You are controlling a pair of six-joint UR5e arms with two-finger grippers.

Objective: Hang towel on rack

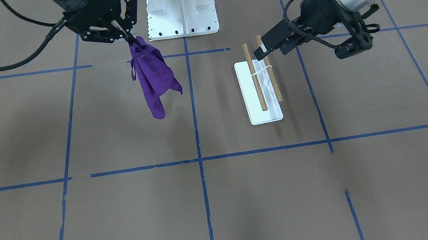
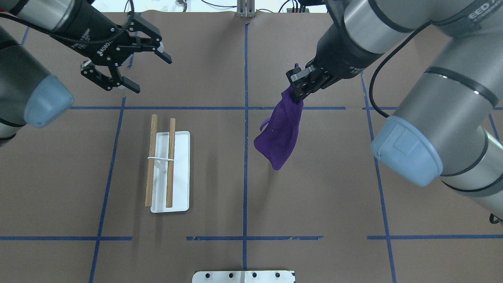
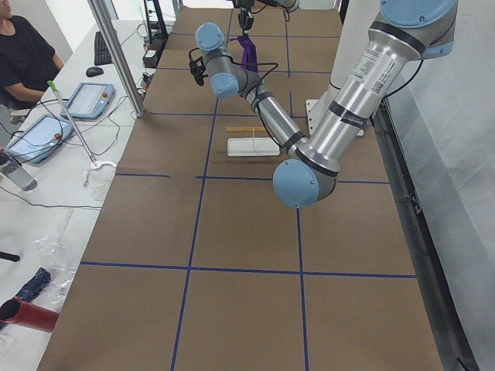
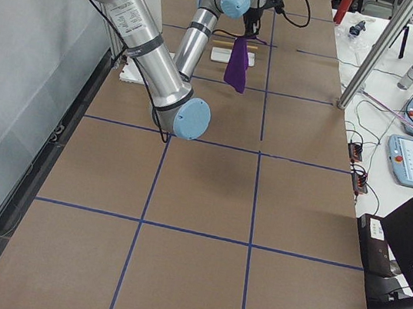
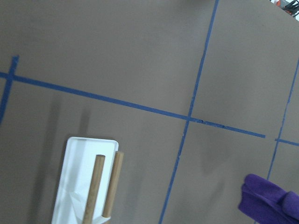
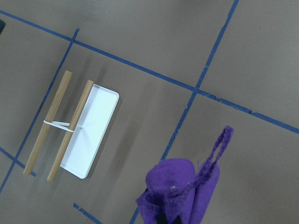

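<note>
Towel (image 2: pixel 281 133) pinched at its top edge by the right claw (image 2: pixel 300 88), hanging over the right half of the table (image 2: pixel 314 196); rack (image 2: pixel 180 173) on the left half, well apart, nothing on it yet.

Towel is judged light, soft and floppy: it is bunched into a narrow drape under the pinch and would be expected to swing and crumple, not slip. A second hold on a lower corner is likely needed so it can be spread over the rods (image 2: pixel 170 165). Left claw (image 2: pixel 149 72) is held spread and empty, beyond the rack's far end. A thin cord loop (image 6: pixel 215 149) on the towel is clearest in the right wrist view and barely visible from overhead. The left claw's spread is shown overhead, not in its own wrist view.
</note>
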